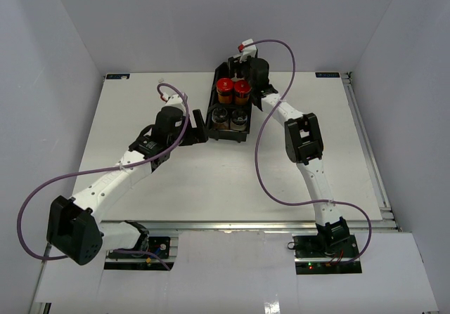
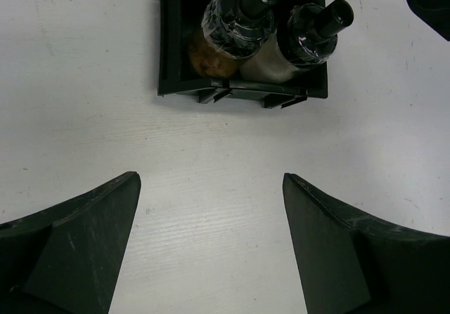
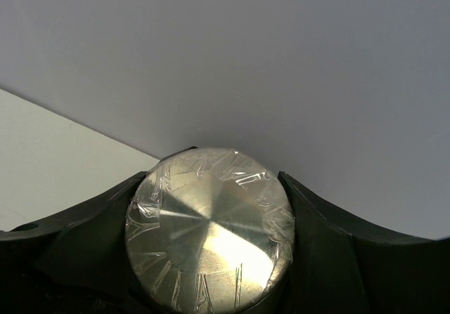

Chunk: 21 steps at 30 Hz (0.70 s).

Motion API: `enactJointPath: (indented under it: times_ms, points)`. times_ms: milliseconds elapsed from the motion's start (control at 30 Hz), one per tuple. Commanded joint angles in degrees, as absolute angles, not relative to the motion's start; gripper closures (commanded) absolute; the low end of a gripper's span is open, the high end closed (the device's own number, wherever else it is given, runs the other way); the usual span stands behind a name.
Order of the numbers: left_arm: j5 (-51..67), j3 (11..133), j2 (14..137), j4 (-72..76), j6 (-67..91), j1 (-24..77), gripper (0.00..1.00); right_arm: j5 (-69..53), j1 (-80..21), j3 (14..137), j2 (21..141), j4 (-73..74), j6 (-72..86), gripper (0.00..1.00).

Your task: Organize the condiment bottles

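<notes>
Black tray [image 2: 167,54] as landmark: two red-capped bottles [image 1: 224,89] stand in its middle compartment and two dark-capped bottles [image 2: 242,15] in its near-end compartment. At the tray's far end the right gripper [image 3: 214,180] is clamped on the grey-lidded bottle [image 3: 209,233]. Just beside the tray's near end, the left gripper [image 2: 211,180] has its fingers wide apart, holding nothing

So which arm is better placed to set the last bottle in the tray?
Right. The right fingers grip the grey-lidded bottle at the tray's far end; the left fingers are open and empty, short of the tray.
</notes>
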<state>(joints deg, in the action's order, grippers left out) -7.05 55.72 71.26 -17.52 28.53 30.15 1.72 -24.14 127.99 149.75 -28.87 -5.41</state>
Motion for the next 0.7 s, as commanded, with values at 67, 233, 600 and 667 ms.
enactJointPath:
  times_ms: [67, 233, 600, 667]
  points:
    - [-7.7, 55.2, 68.0, -16.3, 28.4, 30.0, 0.07, 2.1, -24.3, 127.0, 149.0, -37.8, -7.2, 0.24]
    - [-7.8, 55.2, 68.0, -16.2, 28.4, 30.1, 0.07, 2.0, -24.3, 127.4, 149.5, -37.4, -7.5, 0.23]
    - [-7.8, 55.2, 67.9, -16.1, 28.3, 30.0, 0.07, 1.8, -24.3, 126.8, 148.6, -37.5, -8.3, 0.05]
    - [-7.8, 55.3, 67.9, -16.2, 28.3, 30.1, 0.07, 1.9, -24.3, 126.1, 147.5, -37.8, -8.6, 0.04]
